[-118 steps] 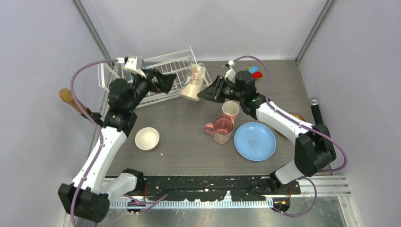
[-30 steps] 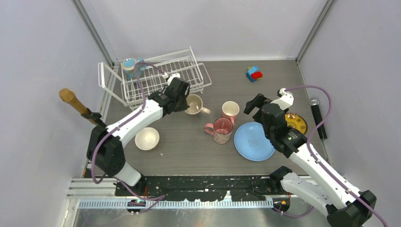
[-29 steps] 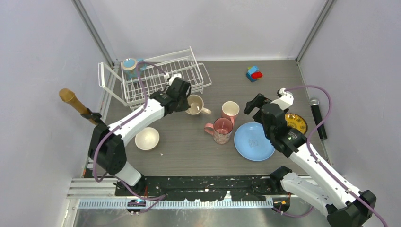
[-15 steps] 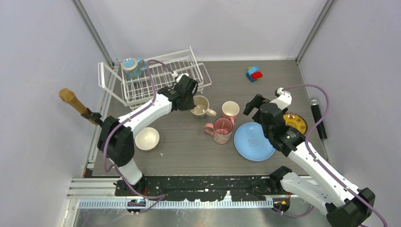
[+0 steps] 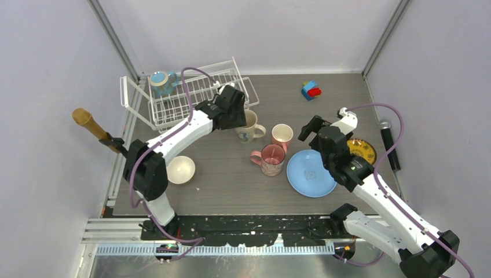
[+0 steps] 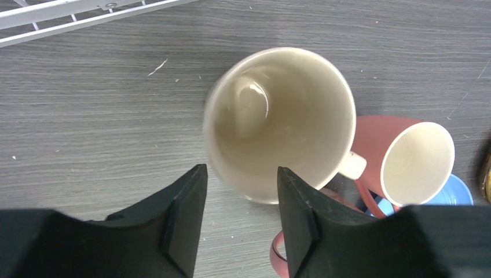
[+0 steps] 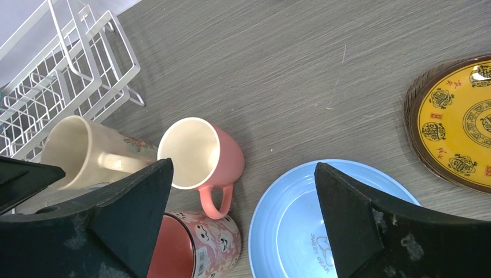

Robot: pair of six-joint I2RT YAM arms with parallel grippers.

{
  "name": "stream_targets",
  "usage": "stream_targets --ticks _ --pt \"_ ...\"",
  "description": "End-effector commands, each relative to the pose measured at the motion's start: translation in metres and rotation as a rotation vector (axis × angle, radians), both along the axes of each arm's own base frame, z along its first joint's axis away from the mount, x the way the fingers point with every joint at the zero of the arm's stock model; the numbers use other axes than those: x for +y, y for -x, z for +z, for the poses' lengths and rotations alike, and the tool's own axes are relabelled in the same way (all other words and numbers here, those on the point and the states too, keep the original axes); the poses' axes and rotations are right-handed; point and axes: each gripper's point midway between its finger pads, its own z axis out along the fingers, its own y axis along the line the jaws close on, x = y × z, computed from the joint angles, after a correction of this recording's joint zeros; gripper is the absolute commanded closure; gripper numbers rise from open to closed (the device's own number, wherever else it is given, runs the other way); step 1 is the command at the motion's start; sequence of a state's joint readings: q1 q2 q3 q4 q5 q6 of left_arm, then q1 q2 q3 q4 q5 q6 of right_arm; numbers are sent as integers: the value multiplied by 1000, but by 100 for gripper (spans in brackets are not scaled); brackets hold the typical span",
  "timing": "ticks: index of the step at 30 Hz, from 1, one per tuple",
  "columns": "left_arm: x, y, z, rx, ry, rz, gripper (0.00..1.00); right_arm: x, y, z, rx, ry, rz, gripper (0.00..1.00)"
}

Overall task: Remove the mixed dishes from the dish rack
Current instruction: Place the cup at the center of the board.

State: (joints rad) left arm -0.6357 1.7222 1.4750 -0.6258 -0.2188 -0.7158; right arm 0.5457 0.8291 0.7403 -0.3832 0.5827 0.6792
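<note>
The white wire dish rack (image 5: 194, 95) stands at the back left with a teal mug (image 5: 161, 81) in its far left corner. A cream mug (image 5: 249, 128) stands upright on the table just right of the rack. My left gripper (image 5: 238, 117) hovers over it, open; in the left wrist view the cream mug's (image 6: 281, 124) near wall lies between the left gripper's (image 6: 240, 191) tips with gaps on both sides. A plain pink mug (image 5: 282, 134), a patterned pink mug (image 5: 270, 160), a light-blue plate (image 5: 311, 172), a yellow plate (image 5: 363, 150) and a cream bowl (image 5: 180, 169) rest on the table. My right gripper (image 7: 243, 168) hangs open and empty above the pink mug (image 7: 200, 153) and blue plate (image 7: 289, 231).
Colourful toy blocks (image 5: 311, 90) sit at the back right. A microphone (image 5: 389, 142) lies along the right edge and a wooden-handled tool sticks out past the left edge. Grey walls close in the table on three sides.
My left gripper carried the cream mug rightward away from the rack, then opened, leaving it upright beside the plain pink mug. The right arm opened its gripper and moved away to the right.
</note>
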Motion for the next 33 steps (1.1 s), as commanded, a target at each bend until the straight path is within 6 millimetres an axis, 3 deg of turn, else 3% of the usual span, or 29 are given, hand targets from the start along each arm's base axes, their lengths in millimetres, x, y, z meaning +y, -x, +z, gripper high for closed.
stream_targets --ticks 1,2,5,6,11,20,24,29,33 --pt "-10 -8 18 -51 25 -35 45 -7 -2 8 -40 11 -29 0" --pt "-11 -8 20 -57 26 -43 38 -7 -2 8 -41 11 -29 0" --pt "-4 -8 34 -102 19 -43 3 -9 -2 8 -43 18 -33 0" --pt "-1 -9 41 -133 18 -36 1 -10 -1 9 -46 21 -37 0" --pt "25 -4 80 -288 14 9 1 -12 0 10 -56 21 -40 0" --pt "108 -2 131 -449 -250 197 0 -10 -1 10 -66 22 -26 0" --pt "159 -23 142 -452 -331 361 0 -8 -1 9 -67 20 -17 0" --pt "198 -62 148 -505 -323 476 0 -7 -2 8 -63 24 -13 0" --pt "239 -96 142 -515 -352 588 0 -8 -4 6 -61 41 -17 0"
